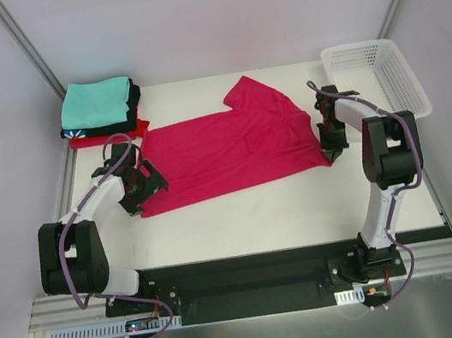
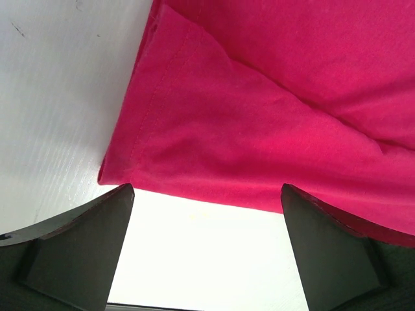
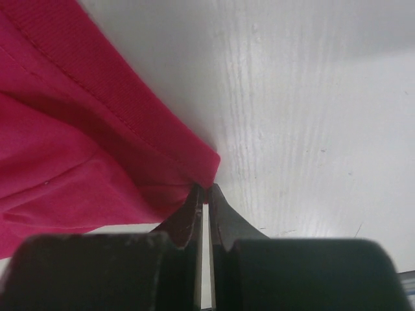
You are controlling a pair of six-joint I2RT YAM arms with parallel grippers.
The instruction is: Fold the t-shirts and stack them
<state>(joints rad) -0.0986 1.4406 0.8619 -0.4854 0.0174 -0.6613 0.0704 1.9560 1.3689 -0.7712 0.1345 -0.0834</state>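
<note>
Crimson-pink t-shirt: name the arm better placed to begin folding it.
Right. The right gripper is shut on a corner of the crimson-pink t-shirt; the left gripper hangs open over the opposite hem.

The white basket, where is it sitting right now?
In the top view, the white basket sits far right, just beyond the right gripper and right of the spread crimson t-shirt.

Arm links [image 1: 97, 203]: white shells, black joint housings.
Cables [image 1: 63, 248]: purple, looped along each arm.
Gripper fingers [image 2: 71, 253]: black, wedge-shaped.
Base plate [image 1: 254, 281]: black, at 6 o'clock.
</note>
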